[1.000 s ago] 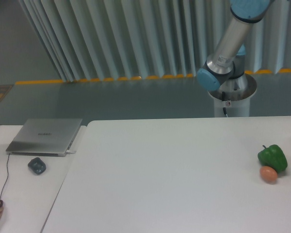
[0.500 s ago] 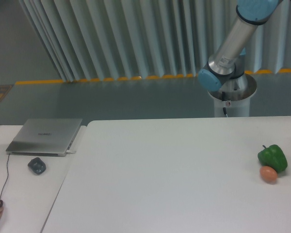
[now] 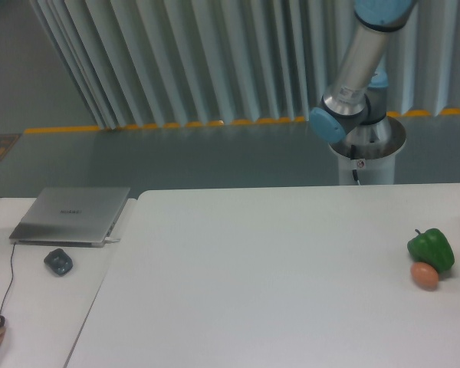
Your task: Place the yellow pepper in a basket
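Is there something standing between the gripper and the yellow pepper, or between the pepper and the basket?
This cannot be judged from this view. No yellow pepper, basket or gripper shows; only part of the arm is in frame. On the table lie only a green pepper and a small orange-brown ball, touching, near the right edge.

on the white table (image 3: 276, 276) we see a green pepper (image 3: 431, 248) at about 3 o'clock, near the right edge, with a small orange-brown ball (image 3: 425, 275) touching it at its 7 o'clock. over at 9 o'clock, on a second table (image 3: 31, 307), lies a closed grey laptop (image 3: 73, 215); a dark mouse (image 3: 58, 261) sits just beside it at its 6 o'clock. behind everything, at 12 o'clock, hangs a pleated grey curtain (image 3: 215, 61) above a yellow floor stripe (image 3: 138, 126).
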Robot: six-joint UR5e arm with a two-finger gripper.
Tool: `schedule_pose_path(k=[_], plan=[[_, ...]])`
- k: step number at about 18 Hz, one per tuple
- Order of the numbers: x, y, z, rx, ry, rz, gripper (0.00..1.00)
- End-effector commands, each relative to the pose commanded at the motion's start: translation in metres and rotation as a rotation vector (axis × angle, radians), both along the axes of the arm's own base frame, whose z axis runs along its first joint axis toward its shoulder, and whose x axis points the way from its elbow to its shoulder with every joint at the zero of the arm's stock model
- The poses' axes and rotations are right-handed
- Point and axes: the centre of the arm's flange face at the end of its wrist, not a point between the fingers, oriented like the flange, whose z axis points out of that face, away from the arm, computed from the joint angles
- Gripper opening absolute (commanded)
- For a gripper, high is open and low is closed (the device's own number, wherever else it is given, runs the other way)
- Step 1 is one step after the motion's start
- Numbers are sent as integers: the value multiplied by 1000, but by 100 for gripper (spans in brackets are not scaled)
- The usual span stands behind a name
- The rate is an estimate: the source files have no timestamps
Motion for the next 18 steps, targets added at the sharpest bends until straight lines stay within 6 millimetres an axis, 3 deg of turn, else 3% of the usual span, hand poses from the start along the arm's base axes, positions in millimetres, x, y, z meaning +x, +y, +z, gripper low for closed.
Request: schedule_pose_path(k=[7,12,18], plan=[[66,45,16,-73,-121,-84,100],[129,100,1,-186,-141,-201,100],[163,128,-10,-213,-193,-289,100]])
